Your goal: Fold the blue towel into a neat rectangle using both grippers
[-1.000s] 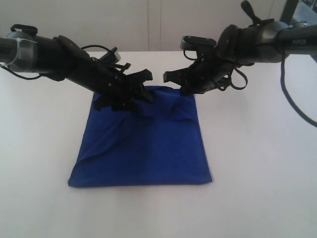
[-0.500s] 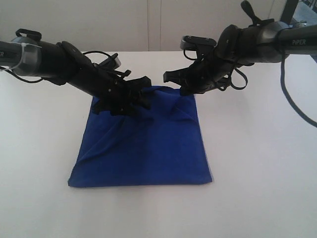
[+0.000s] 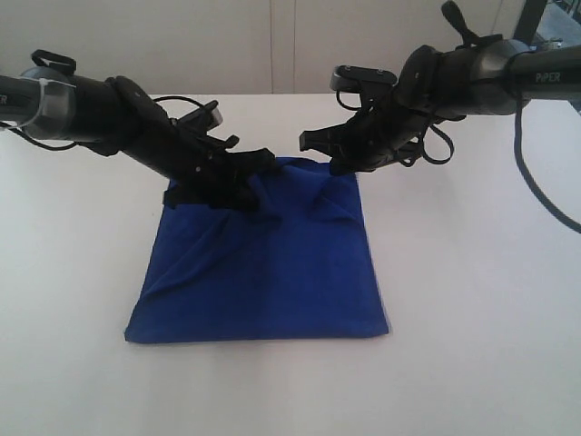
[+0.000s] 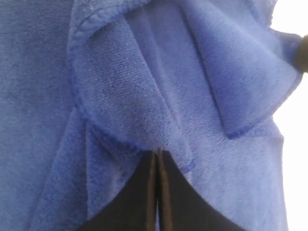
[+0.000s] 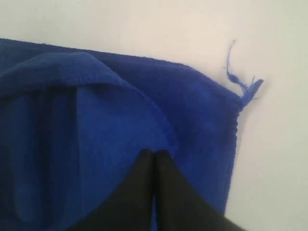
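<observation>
Seen from the exterior camera, the blue towel (image 3: 263, 272) lies flat on the white table (image 3: 472, 300). It stretches away from both claws toward the near edge of the table, and its far edge is bunched up directly beneath them. The left gripper (image 3: 254, 182) is pressed low into the rumpled cloth, while the right gripper (image 3: 320, 153) sits a little higher, just beside the far corner on its own side. From this angle the cloth looks close to square, so its long axis cannot be told. The jaws are also too dark here to read. The left wrist camera fills in that detail: the left gripper (image 4: 157, 156) has its black fingers pressed together on the hem of a raised fold of the blue towel (image 4: 144, 86), with more pleats piled beyond the tips. The right wrist camera shows the right gripper (image 5: 154, 156) likewise clamped, pinching a rounded flap of the blue towel (image 5: 96, 110). Only this view shows the loose thread (image 5: 236, 72), curling off the corner beyond and to one side of the fingertips onto the bare table (image 5: 144, 24).
</observation>
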Robot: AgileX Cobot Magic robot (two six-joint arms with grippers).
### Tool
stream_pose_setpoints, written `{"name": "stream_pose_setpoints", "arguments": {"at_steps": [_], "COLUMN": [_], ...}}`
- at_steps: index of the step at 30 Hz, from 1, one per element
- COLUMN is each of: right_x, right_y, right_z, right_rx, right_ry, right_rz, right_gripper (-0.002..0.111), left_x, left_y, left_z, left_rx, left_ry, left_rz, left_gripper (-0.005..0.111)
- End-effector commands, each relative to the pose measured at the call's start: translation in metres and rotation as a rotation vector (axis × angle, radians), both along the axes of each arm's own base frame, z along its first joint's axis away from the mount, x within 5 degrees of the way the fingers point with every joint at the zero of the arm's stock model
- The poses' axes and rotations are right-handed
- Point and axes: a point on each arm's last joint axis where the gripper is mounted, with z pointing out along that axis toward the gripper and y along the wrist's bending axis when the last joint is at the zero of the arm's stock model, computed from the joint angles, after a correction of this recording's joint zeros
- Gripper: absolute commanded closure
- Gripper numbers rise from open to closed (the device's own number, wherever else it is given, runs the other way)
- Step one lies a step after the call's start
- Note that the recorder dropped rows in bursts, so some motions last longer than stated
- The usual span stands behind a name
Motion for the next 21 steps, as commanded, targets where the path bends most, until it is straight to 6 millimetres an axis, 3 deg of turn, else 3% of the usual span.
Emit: {"name": "stream_pose_setpoints", "arguments": {"at_steps": [1,10,15,21], "right_x": [0.0,-0.001,-0.008,-0.03], "right_y": [-0.003,-0.003,-0.009,-0.021], "right_z": [0.007,0.015,0.048,0.091], "right_rx": [0.005,0.0,-0.059,-0.192], "right_ry": [-0.013,-0.031,-0.1,-0.122], "right_rz": [-0.008,0.003,0.057,0.168], "right_gripper": [0.108,0.108,0.108,0.108], "left_x": [-0.003,-0.009,-0.013,-0.034], "left_y": [0.002,0.019,0.026,0.03], "left_z": [0.005,0.042,0.057,0.098], "left_rx": [0.027,0.152,0.241,0.245], "left_ry": [-0.008,-0.142,-0.227,-0.29], "left_rz": [-0.049,-0.153,-0.244,-0.389], "left_gripper": [0.107,0.107,0.107,0.107]}}
